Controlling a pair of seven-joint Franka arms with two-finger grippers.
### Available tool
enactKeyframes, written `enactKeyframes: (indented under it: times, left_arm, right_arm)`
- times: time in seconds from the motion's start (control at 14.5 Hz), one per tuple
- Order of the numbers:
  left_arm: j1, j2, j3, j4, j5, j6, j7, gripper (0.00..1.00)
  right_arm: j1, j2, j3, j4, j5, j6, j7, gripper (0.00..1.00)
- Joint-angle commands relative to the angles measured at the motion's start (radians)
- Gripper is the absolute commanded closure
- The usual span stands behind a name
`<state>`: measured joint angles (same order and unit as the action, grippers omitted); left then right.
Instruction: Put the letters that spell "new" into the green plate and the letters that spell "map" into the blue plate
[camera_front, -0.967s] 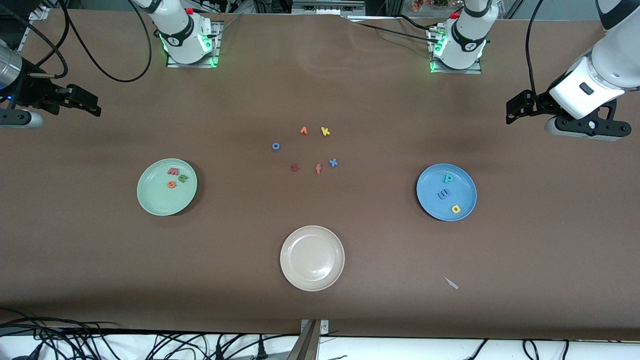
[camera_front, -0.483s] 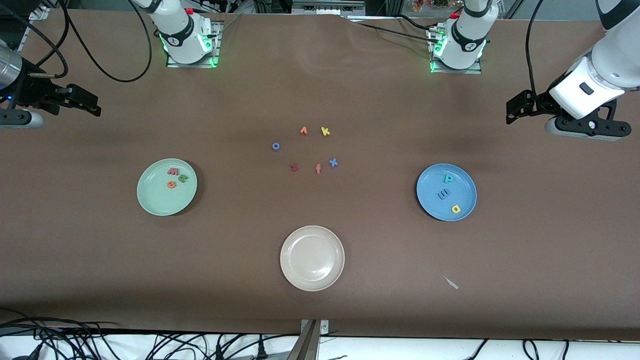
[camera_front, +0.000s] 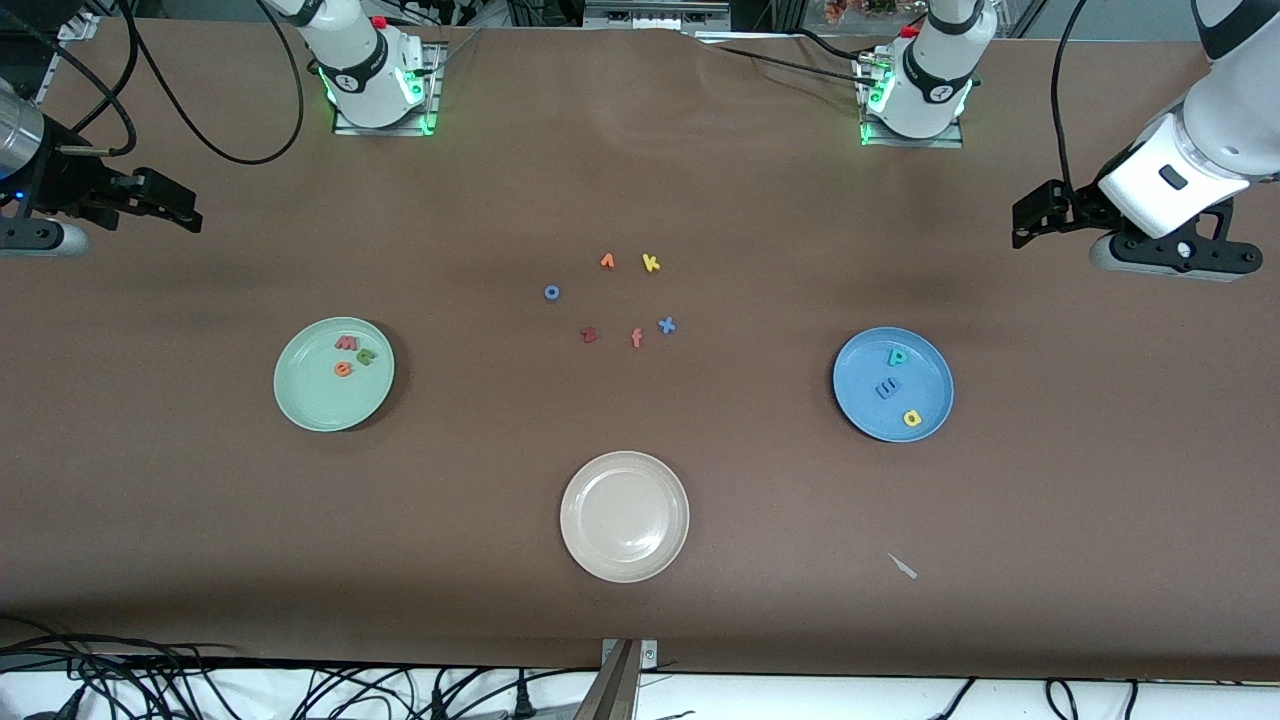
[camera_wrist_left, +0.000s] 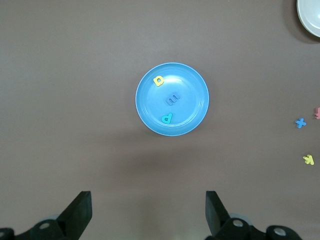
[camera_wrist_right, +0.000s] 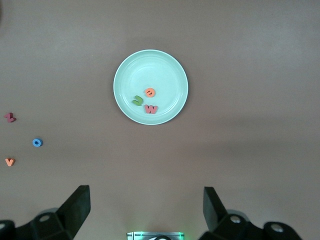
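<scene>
The green plate lies toward the right arm's end and holds the red-pink "w", green "n" and orange "e". The blue plate lies toward the left arm's end and holds the teal "p", blue "m" and yellow "a". My left gripper hangs open and empty, high over the table at its own end. My right gripper hangs the same way at its end. Each wrist view looks down on its plate between open fingers.
A beige-white plate sits nearest the front camera, mid-table. Loose letters lie in the middle: blue "o", an orange one, yellow "k", dark red "z", salmon "f", blue "x". A white scrap lies near the front edge.
</scene>
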<state>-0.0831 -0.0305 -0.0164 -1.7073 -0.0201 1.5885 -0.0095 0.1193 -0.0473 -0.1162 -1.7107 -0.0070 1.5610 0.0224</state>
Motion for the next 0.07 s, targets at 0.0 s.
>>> enactKeyframes:
  times: [0.0]
  left_arm:
    - [-0.004, 0.011, 0.009, 0.028, -0.026, -0.019, 0.002, 0.0]
  right_arm:
    - [-0.003, -0.006, 0.001, -0.003, -0.014, -0.004, -0.019, 0.0]
